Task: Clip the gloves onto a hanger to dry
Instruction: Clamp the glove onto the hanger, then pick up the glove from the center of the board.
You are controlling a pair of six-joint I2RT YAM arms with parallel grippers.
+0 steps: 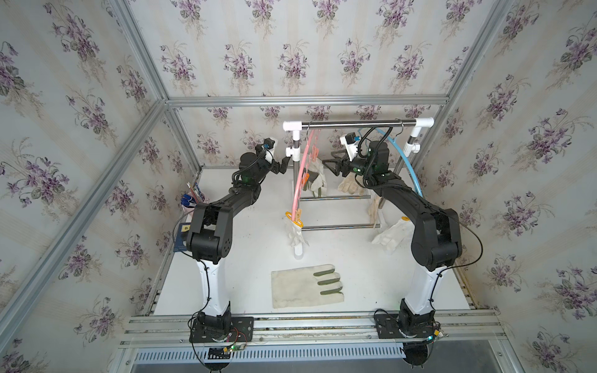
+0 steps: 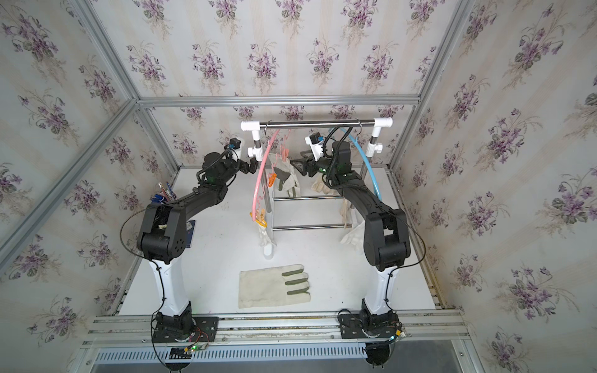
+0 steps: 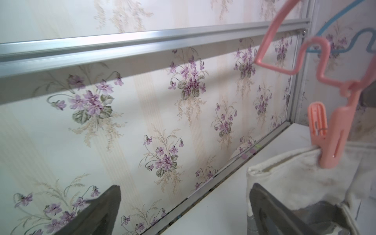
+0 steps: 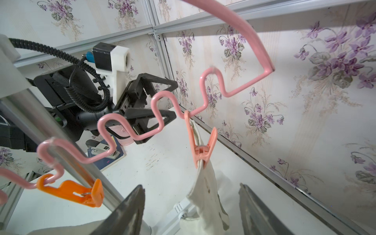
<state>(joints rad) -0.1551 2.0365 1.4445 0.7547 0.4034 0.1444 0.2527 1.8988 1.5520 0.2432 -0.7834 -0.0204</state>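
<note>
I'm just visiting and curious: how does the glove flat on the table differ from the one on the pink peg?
The table glove lies flat, fingers pointing sideways; the hanging glove droops, fingers down. The table glove touches no peg; the hanging glove is pinched at its cuff by a pink peg on the pink hanger. Both are off-white with grey-green patches.

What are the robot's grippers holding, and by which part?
Nothing. Both the left gripper and right gripper are open; the canvas glove hangs by its cuff from the pink clip.
</note>
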